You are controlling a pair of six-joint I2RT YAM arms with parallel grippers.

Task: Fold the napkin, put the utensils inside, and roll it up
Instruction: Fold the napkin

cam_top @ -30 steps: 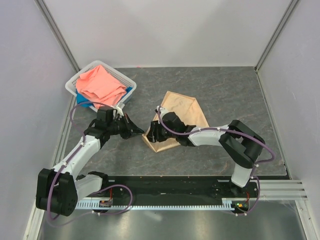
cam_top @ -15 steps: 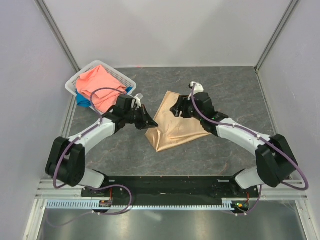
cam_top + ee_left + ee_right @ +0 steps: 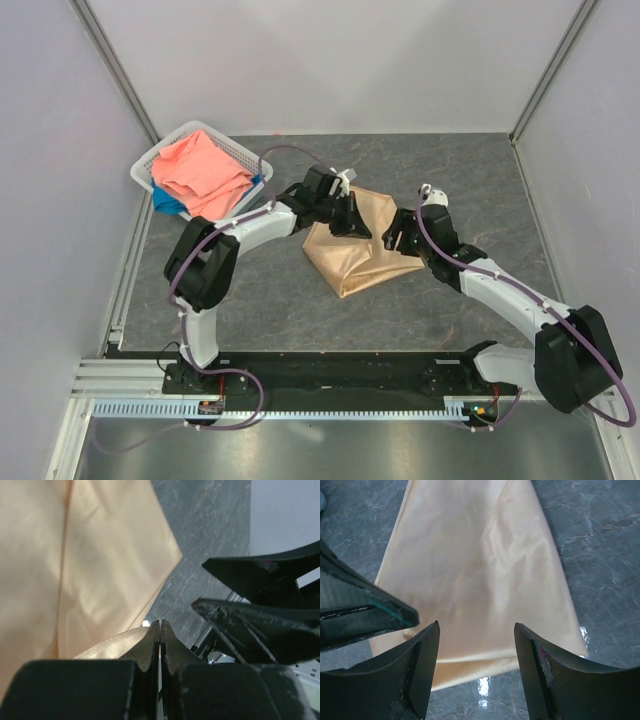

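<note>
The peach-gold napkin (image 3: pixel 352 250) lies folded on the dark table, far from square. My left gripper (image 3: pixel 350 217) is over its middle, jaws pressed together with a thin fold of napkin (image 3: pixel 100 580) rising into them (image 3: pixel 160 624). My right gripper (image 3: pixel 396 238) is open and empty at the napkin's right edge; in the right wrist view its fingers straddle the near hem of the cloth (image 3: pixel 480 570), hovering just above it (image 3: pixel 476 628). The fork is not in view in any frame.
A white basket (image 3: pixel 152 160) at the back left holds a coral-pink cloth (image 3: pixel 200 168) over a blue cloth (image 3: pixel 168 200). The two grippers are close together: the right gripper's fingers (image 3: pixel 250 610) show in the left wrist view. Side walls close in the table.
My left gripper has swung right from the napkin's left side to its middle. My right gripper has drawn back to the right edge. The napkin has become narrower.
</note>
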